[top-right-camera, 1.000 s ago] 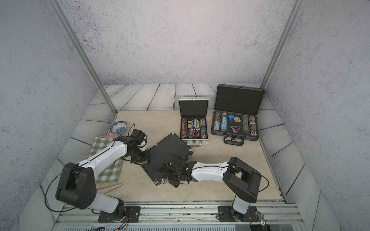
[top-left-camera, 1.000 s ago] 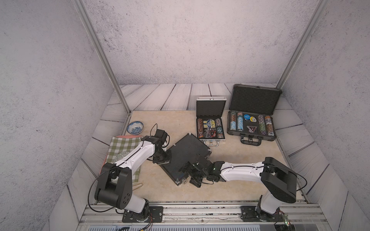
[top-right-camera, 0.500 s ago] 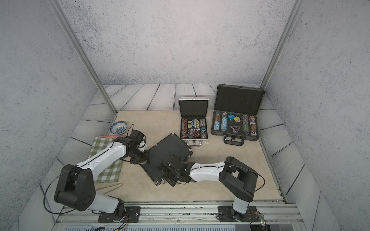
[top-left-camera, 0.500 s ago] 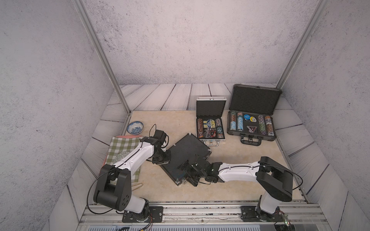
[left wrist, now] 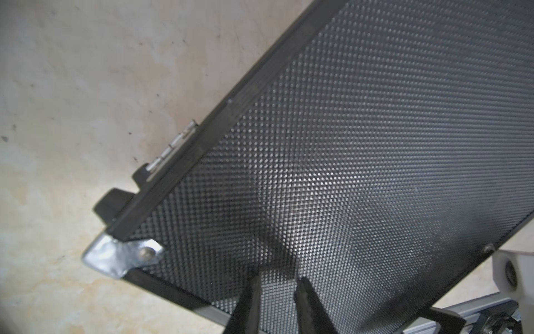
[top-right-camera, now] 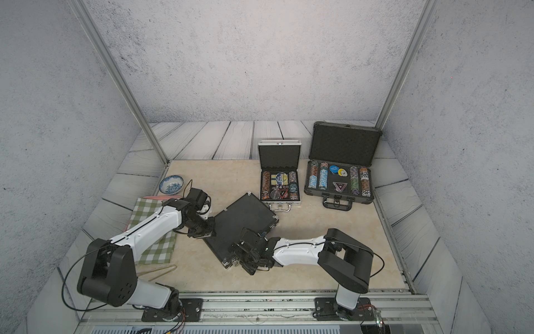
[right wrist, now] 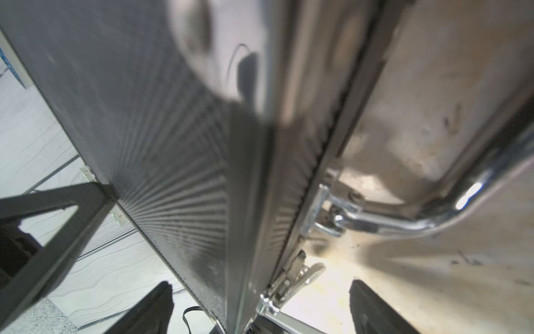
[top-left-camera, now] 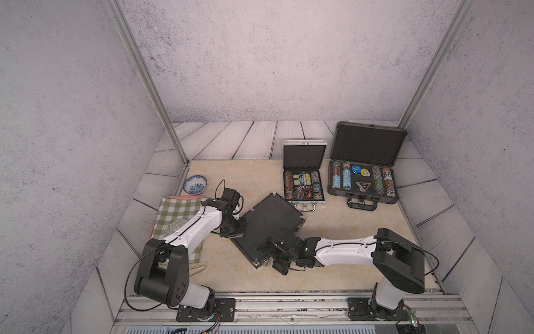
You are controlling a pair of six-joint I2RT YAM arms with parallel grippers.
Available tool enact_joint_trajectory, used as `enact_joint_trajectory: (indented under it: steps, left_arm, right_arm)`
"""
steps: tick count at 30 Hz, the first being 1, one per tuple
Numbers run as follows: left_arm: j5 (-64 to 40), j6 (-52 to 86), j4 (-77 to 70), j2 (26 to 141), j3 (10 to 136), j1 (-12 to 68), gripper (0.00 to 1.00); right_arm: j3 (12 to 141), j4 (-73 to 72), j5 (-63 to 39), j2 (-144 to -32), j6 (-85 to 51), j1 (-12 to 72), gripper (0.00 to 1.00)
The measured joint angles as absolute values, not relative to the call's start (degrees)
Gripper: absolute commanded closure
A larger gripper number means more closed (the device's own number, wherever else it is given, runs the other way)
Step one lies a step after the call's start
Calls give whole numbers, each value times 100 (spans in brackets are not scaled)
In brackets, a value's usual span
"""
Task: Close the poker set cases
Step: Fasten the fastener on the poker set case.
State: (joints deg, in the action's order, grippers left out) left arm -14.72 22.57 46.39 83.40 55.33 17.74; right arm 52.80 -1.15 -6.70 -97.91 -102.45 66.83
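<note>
At the near middle of the worktop (top-left-camera: 245, 179), the right claw (right wrist: 260, 284) gapes wide astride the latch edge of the black case (top-left-camera: 268, 217), lid down. The left claw (left wrist: 277, 279), fingers slightly parted, sits on that lid. Behind, the silver case (top-left-camera: 303, 185) and the dark-grey case (top-left-camera: 364, 179) stand open.

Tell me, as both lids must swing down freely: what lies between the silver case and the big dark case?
Nothing. Only a narrow strip of bare tabletop separates the silver case from the big dark case, visible in both top views.
</note>
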Motion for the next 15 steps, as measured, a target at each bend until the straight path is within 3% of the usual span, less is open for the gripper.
enact_joint_trajectory:
  steps: [15]
  left_arm:
    - [-1457,2255,4617,8313,5505,1774,75]
  right_arm:
    - [5297,-493,-534,-9872,-10420,6755,10]
